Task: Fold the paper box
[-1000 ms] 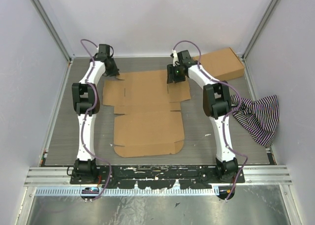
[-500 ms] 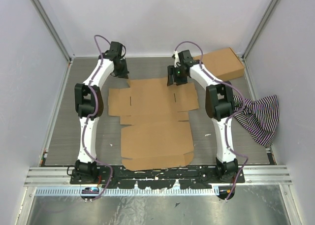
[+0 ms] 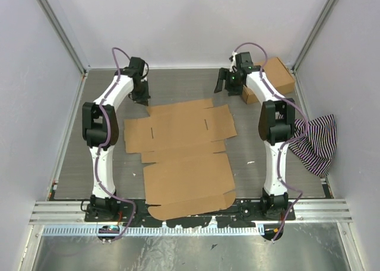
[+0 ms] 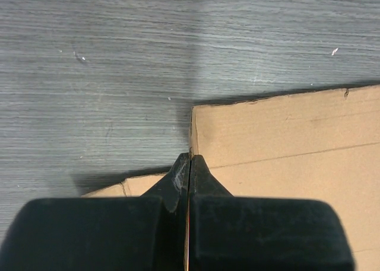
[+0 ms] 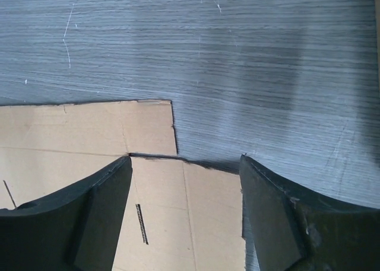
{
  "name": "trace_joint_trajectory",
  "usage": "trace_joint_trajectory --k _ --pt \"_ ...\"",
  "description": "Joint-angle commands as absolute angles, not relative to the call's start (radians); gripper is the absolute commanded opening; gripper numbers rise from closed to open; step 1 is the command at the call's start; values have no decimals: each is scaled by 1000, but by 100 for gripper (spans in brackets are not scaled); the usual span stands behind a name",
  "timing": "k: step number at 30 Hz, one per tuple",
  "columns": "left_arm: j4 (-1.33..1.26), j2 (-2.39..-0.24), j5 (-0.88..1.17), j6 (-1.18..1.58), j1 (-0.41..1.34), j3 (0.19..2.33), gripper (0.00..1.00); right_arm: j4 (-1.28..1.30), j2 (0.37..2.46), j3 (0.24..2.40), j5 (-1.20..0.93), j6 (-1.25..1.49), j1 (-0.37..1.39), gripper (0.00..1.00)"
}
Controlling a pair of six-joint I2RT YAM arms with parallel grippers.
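The near rounded edge of the paper box (image 3: 184,146) reaches the metal rail (image 3: 59,209) between the two arm bases. From there the box lies flat across the middle of the counter (image 3: 77,158), creased panels and side flaps spread out. Bare grey counter lies open to its left and right. At the right wall a striped cloth (image 3: 312,140) is bunched beside the right arm. Farther back, the left pincer (image 3: 141,98) sits at the box's far left corner. Its wrist view shows the jaws pressed fully together with their tips on the cardboard's edge, where a shadow lies under the board. Whether a sliver of board is pinched between them I cannot tell. The right pincer (image 3: 224,81) stands beyond the far right corner, spread wide and holding nothing. Its wrist view shows a stepped edge and a thin slit between the fingers (image 5: 95,206). A compact brown carton (image 3: 270,75) lies in the far right corner, just behind that arm.
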State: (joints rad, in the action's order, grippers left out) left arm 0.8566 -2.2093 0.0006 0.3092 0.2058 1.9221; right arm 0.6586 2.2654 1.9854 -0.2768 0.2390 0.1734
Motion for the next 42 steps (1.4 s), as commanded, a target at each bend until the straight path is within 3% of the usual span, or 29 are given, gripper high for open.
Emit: trace_joint_trajectory --k 1,9,23,42 --pt "852 -2202 -1 278 206 1940 0 681 2281 2023 -376 212 192 76" --pt "851 -2224 15 290 210 1973 0 684 2309 1991 -442 195 205 72" --pt "860 -2307 25 284 225 2063 0 734 2399 2014 -358 187 228 71" --pt "890 -2332 46 266 228 2124 0 660 2260 2004 -409 215 256 61"
